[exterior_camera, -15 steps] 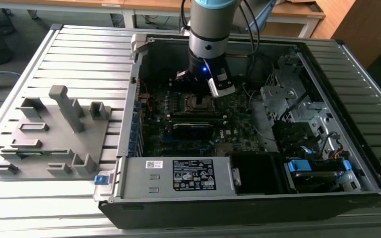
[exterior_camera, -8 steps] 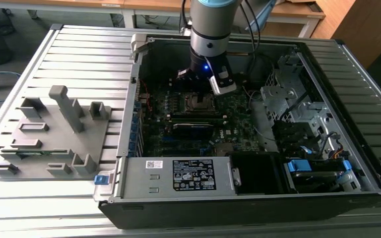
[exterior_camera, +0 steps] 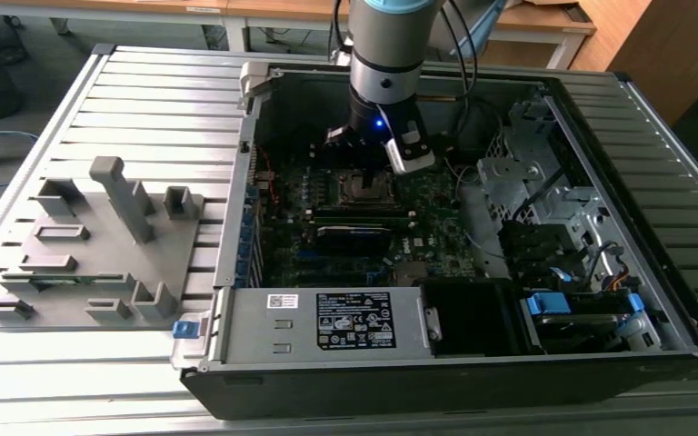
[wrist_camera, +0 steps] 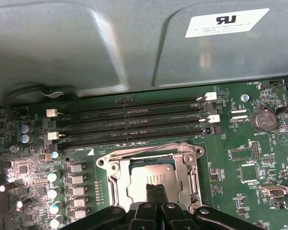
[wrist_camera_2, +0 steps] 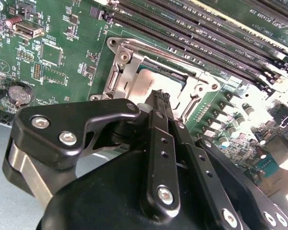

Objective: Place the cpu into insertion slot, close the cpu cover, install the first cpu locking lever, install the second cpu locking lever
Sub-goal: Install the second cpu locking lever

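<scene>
- The gripper (wrist_camera: 155, 188) sits low over the motherboard, at upper centre of the exterior view, inside the open computer case (exterior_camera: 640, 136).
- Its fingers are pressed together, tips touching, and hold nothing.
- The cpu (wrist_camera: 151, 175) lies flat in the insertion slot (wrist_camera: 116, 178), its grey metal top exposed.
- The closed fingertips (wrist_camera_2: 159, 98) rest at the near edge of the cpu, directly over it.
- The cpu cover (wrist_camera: 180, 152) lies down around the cpu, framing it through its window.
- Memory slots (wrist_camera: 134, 122) run just beyond the socket, in the centre of the first wrist view.
- The case rests on a slatted counter (exterior_camera: 143, 100).
</scene>
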You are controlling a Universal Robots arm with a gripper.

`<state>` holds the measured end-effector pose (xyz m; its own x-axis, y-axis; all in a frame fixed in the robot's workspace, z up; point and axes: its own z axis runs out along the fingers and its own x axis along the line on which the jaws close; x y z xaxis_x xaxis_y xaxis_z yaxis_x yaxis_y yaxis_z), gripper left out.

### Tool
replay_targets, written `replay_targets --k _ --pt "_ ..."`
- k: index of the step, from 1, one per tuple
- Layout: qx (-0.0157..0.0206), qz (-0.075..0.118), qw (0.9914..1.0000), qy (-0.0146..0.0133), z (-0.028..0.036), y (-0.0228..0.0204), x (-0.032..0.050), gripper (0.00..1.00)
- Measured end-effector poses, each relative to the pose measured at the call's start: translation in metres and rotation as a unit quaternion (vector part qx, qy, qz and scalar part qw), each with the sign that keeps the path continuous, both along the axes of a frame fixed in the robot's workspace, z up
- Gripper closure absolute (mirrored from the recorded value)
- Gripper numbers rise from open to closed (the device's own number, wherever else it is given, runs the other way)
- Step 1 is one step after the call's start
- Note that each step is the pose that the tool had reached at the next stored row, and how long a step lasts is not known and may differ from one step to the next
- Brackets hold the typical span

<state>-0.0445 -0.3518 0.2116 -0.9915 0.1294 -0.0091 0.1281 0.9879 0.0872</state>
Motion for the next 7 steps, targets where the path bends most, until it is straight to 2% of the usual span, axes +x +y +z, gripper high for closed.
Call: replay_targets --k 7 --pt "0.0000 0.000 1.00000 0.0000 0.0012 0.0000 0.0000 0.89"
